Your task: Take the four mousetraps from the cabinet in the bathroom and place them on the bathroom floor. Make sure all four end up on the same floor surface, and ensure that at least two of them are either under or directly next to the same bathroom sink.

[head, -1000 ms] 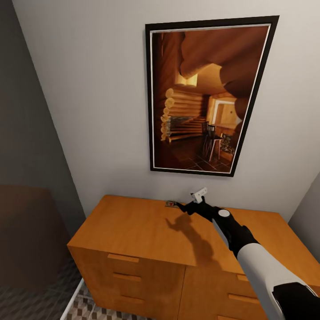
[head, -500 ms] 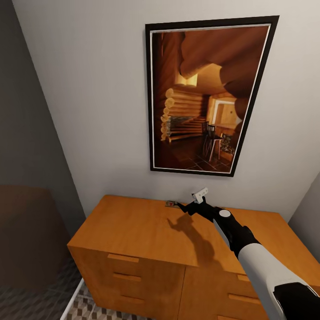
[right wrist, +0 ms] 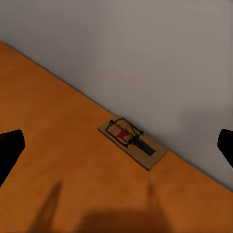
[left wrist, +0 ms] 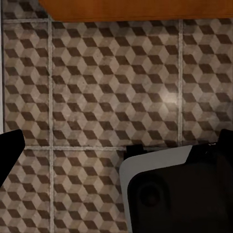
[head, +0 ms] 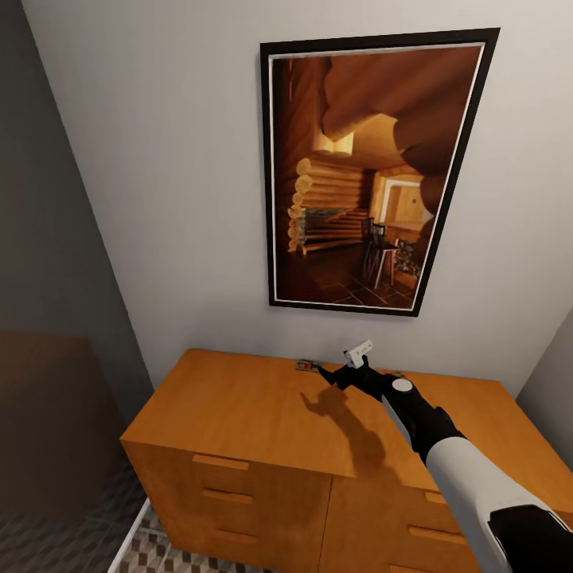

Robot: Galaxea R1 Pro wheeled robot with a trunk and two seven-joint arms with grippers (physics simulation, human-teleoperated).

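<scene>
Wooden mousetrap (right wrist: pixel 132 143) on cabinet (head: pixel 239 406) by wall, ahead of spread right hand (head: pixel 330 372).

Orange-brown cabinet (head: pixel 263 414), cube-patterned brown-beige floor (left wrist: pixel 107 87), seemingly red-dabbed mousetrap (right wrist: pixel 132 143).

Right arm (head: pixel 446 454): white forearm shell, black wrist section, round white cap on wrist joint, small white block above gripper (head: pixel 330 372). Black fingers (right wrist: pixel 9 150). Left wrist view: black fingers (left wrist: pixel 10 150), white rounded housing (left wrist: pixel 160 167) with black inset.
</scene>
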